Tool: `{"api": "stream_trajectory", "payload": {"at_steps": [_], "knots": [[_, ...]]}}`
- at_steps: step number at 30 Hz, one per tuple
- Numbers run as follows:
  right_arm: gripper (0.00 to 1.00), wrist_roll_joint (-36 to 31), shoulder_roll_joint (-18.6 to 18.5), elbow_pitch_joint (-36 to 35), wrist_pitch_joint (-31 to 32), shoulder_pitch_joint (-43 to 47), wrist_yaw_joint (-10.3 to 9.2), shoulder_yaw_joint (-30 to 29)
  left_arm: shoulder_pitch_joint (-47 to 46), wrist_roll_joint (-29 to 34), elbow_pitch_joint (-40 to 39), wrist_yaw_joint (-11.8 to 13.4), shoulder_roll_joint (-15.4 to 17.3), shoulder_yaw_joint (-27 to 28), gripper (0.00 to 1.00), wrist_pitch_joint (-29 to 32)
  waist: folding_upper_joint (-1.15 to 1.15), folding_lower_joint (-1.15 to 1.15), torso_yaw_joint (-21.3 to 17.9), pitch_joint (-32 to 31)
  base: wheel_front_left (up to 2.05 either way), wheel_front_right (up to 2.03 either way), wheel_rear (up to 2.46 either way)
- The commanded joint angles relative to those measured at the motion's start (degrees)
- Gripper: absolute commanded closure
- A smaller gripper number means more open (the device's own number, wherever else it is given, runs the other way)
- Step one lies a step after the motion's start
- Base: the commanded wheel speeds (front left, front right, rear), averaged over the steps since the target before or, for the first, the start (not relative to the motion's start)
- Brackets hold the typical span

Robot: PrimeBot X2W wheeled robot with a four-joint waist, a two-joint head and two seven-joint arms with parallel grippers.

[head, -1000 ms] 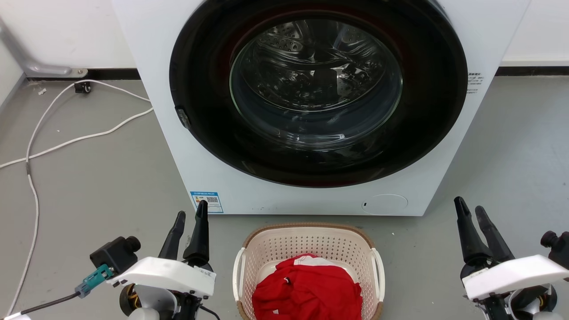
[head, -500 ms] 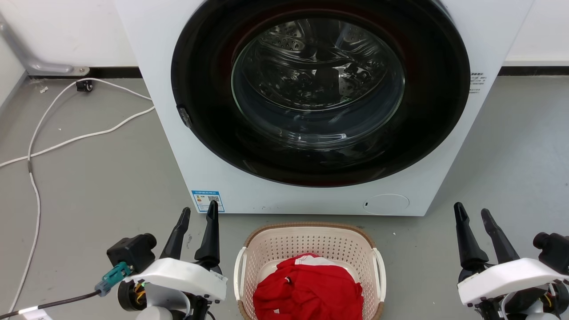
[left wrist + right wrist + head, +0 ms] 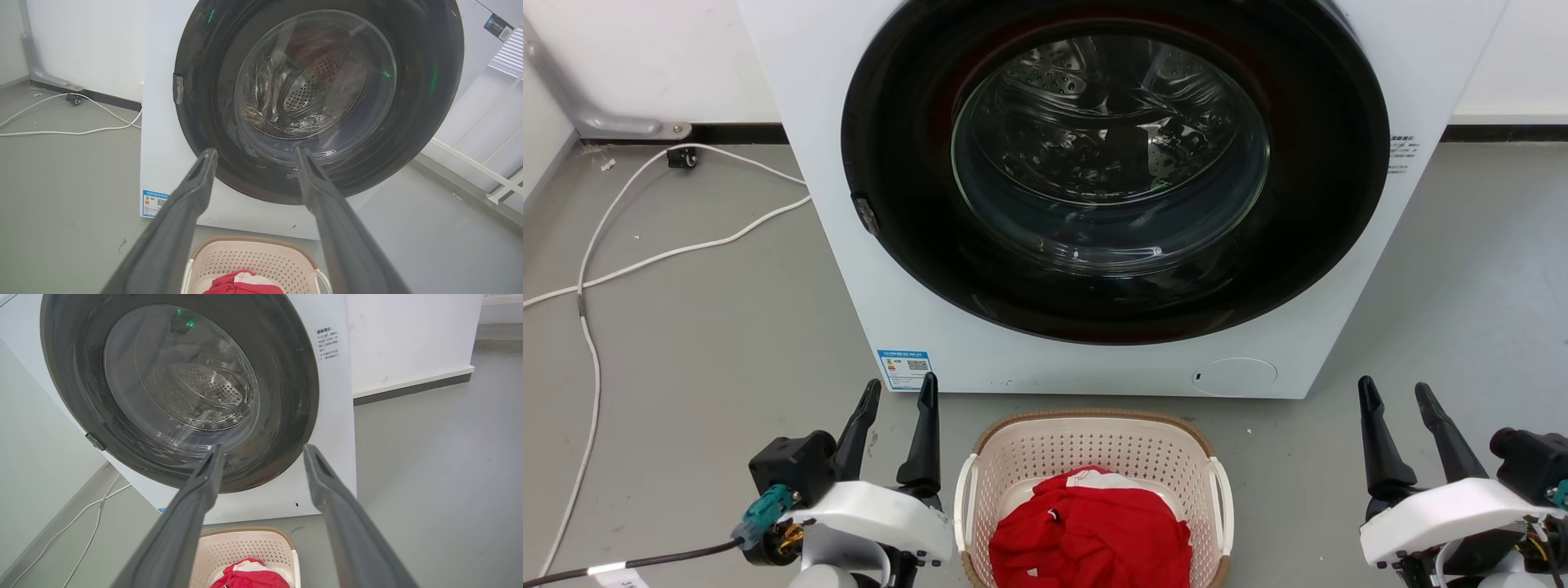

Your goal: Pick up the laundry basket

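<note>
Your laundry basket sat on the floor at six o'clock in the head view, with a red garment bunched inside. Your left hand hovered just beside it at nine o'clock, fingers parted and holding nothing. Your right hand, also open and empty, was farther off at three. The washing machine rose at twelve.

Laundry basket: matt cream plastic, perforated walls, brown woven-look rim. Inside it lies red cloth, soft and crumpled. The washing machine panel is smooth, faintly glossy white. Its door is shiny clear glass in a glossy black ring, with a metal drum gleaming behind. Floor: smooth matt grey. Left gripper and right gripper: matt dark fingers, 2 white plastic shells.
</note>
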Motion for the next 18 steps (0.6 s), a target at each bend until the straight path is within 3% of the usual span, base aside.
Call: {"api": "stream_trajectory", "payload": {"at_steps": [1, 18], "knots": [[0.00, -1.8, -0.5, -0.1, -0.8, -1.0, 0.11, 0.1, -1.0, 1.8, -0.3, 0.2, 0.1, -0.3, 0.00, -0.6, 0.00, 0.00, 0.0, 0.0, 0.00, 0.00, 0.00], [0.00, -9.8, -0.7, 0.1, -3.6, -1.1, 0.12, 0.8, -0.8, 10.7, 0.1, 1.1, 0.0, -1.8, 0.00, -2.6, 0.00, 0.00, 0.1, 0.0, 0.00, 0.00, 0.00]]}}
